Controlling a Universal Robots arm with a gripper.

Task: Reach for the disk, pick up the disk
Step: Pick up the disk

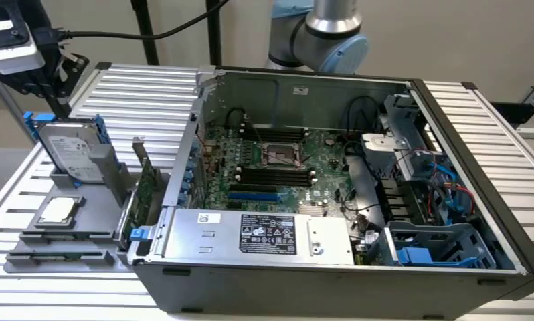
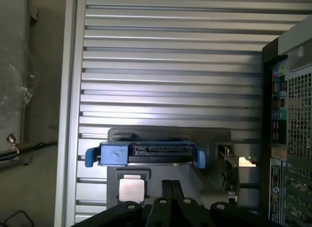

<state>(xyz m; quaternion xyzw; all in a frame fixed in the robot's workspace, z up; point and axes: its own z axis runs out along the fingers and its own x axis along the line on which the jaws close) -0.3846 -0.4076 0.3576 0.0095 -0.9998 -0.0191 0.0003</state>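
The disk [image 1: 71, 152] is a silver-grey hard drive with a white label and blue side rails. It stands tilted on edge in a grey holder [image 1: 66, 237] at the exterior view's left. In the wrist view the disk [image 2: 146, 154] shows edge-on, its blue rails sticking out on both sides. My gripper [image 1: 57, 107] hangs just above the disk's upper edge and does not touch it. Its two dark fingers [image 2: 167, 190] lie close together, shut, with nothing between them.
A small square silver chip [image 1: 57, 210] [image 2: 132, 190] lies in the holder below the disk. A green card [image 1: 146, 194] stands beside it. The open computer case [image 1: 338, 274] with a big silver box [image 1: 258, 234] fills the middle. All sit on a slatted metal table [image 1: 142, 93].
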